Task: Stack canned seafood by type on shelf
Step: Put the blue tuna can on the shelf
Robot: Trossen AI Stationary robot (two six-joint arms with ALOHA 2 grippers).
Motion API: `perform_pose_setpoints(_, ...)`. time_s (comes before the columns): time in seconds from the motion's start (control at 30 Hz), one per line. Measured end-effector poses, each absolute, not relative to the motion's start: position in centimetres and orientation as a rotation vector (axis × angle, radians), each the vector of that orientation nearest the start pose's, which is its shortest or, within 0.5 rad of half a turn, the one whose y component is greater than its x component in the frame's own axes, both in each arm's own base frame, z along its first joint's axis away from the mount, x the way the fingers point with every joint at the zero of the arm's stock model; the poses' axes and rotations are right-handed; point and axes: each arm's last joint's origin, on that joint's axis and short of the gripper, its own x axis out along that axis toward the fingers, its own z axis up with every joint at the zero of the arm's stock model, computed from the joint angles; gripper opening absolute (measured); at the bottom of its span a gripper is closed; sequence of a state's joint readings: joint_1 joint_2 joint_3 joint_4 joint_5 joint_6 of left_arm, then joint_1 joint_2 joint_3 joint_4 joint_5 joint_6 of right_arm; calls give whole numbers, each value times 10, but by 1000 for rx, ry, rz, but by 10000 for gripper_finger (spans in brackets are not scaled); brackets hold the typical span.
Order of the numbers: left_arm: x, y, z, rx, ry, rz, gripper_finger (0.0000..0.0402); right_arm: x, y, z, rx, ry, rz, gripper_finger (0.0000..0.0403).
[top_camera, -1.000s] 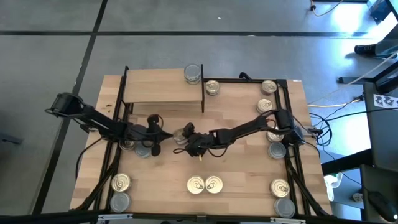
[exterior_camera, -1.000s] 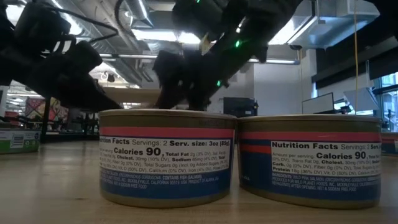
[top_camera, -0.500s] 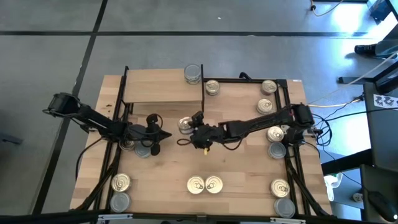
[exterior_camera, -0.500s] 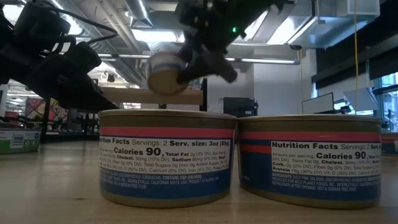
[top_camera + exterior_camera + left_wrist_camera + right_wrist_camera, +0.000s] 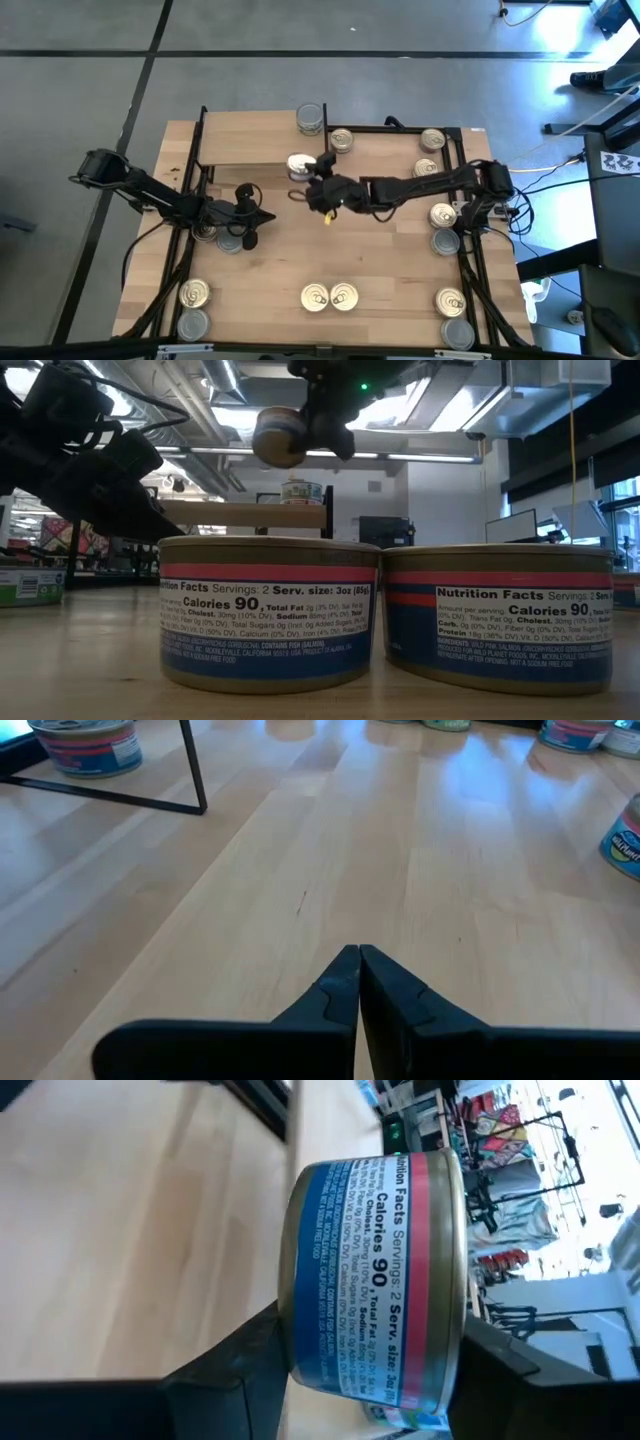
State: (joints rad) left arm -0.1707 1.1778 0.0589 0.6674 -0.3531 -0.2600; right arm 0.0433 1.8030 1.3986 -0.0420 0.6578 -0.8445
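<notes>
We see the right end effector [image 5: 312,178] reaching across the desk [image 5: 400,262], clamped on a gold-lidded tin [image 5: 300,165] lifted in the air at the right end of the shelf [image 5: 260,150]. From desk height the tin [image 5: 279,437] hangs above the shelf [image 5: 245,513]; the right wrist view shows its blue and red label [image 5: 375,1285] gripped between the two dark fingers [image 5: 230,1355]. One silver-topped can [image 5: 311,119] stands at the shelf's far right corner, and a gold-lidded can [image 5: 341,141] sits on the desk just beside it.

The left end effector [image 5: 262,216] rests low over the desk near the shelf's front, its fingers [image 5: 340,982] pressed together on nothing. Two cans [image 5: 218,238] lie under the left arm.

Other tins are spread around the desk: a pair [image 5: 329,297] side by side at the near edge, which fill the foreground of the low view [image 5: 270,615], two [image 5: 193,308] at the near left corner, two [image 5: 452,317] at the near right corner, and several along the right edge [image 5: 432,140].
</notes>
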Motion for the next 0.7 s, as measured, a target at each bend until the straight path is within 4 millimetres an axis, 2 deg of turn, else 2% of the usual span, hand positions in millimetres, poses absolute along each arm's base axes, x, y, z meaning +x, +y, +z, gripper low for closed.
perform_pose_setpoints(0.17,165,-18,112,-138,409,234,7,416,-18,294,-921,598,-420,200)
perform_pose_setpoints(0.27,165,-18,112,-138,409,234,7,423,-28,296,-905,578,-416,200)
perform_pose_setpoints(0.7,165,-18,112,-137,411,233,8,482,-65,257,-944,662,-419,200)
